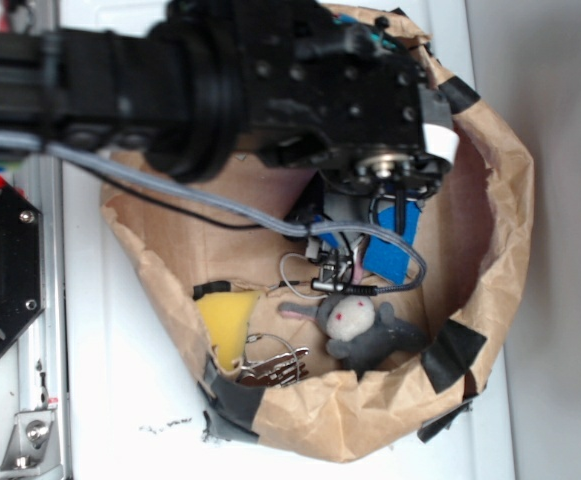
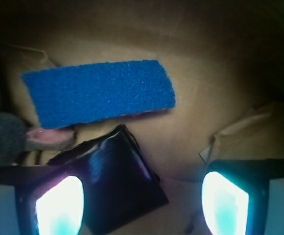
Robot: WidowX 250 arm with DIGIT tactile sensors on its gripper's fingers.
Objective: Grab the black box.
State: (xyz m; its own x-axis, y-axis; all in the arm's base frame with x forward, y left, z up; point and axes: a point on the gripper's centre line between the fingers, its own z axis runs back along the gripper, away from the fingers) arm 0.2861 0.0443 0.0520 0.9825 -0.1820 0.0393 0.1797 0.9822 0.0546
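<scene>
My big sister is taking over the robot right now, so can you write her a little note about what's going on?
Gripper: open, holding nothing, down inside the paper bin.
Black box: lying on the bin floor in the wrist view, tilted, mostly toward one finger rather than centred in the gap. It sits just below the blue sponge; the grey plush is at the edge beside it.
Done: gripper brought down over the box.
Left: centre on the box, close, lift. Probably shift sideways first so the fingers straddle it and miss the sponge.

Exterior bright, soft, blurred arm; wrist dim, glowing overexposed tool pads.
</scene>
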